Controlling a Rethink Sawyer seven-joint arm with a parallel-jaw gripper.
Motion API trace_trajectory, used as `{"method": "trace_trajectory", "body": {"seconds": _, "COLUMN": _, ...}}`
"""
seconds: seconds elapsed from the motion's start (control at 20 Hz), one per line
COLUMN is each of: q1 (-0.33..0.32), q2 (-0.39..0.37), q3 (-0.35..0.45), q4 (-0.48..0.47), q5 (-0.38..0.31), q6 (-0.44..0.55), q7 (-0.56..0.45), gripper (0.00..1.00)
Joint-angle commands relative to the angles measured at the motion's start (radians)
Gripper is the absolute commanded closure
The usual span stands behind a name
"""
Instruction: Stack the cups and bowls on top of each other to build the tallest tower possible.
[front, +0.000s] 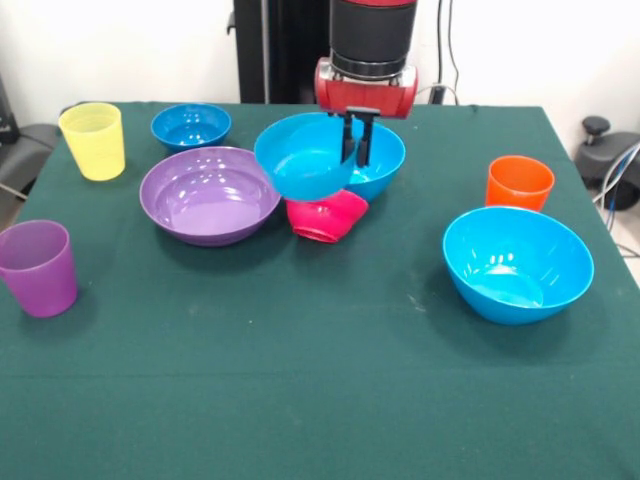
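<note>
Gripper (355, 140) is pinching the tilted blue bowl's (305, 158) rim, jaws closed on it. Magenta bowl (325, 217) is lying tipped at its 6 o'clock.

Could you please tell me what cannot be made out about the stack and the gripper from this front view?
- Magenta bowl: upper part covered by the tilted blue bowl.
- Second blue bowl: its base and what it rests on are hidden.
- Arm: cut off by the top edge.
</note>
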Motion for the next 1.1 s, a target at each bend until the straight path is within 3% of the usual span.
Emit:
{"method": "trace_trajectory", "body": {"seconds": 0.05, "q1": -0.009, "q2": 0.109, "q3": 0.059, "q4": -0.082, "q5": -0.062, "q6": -0.007, "q7": -0.020, "gripper": 1.00}}
{"method": "trace_trajectory", "body": {"seconds": 0.8, "q1": -0.010, "q2": 0.179, "q3": 0.026, "q4": -0.102, "q5": -0.113, "q6": -0.088, "q7": 0.006, "gripper": 1.00}}
{"method": "trace_trajectory", "body": {"seconds": 1.1, "q1": 0.020, "q2": 0.170, "q3": -0.008, "q4": -0.049, "q5": -0.108, "q6": -0.152, "q7": 0.069, "gripper": 1.00}}
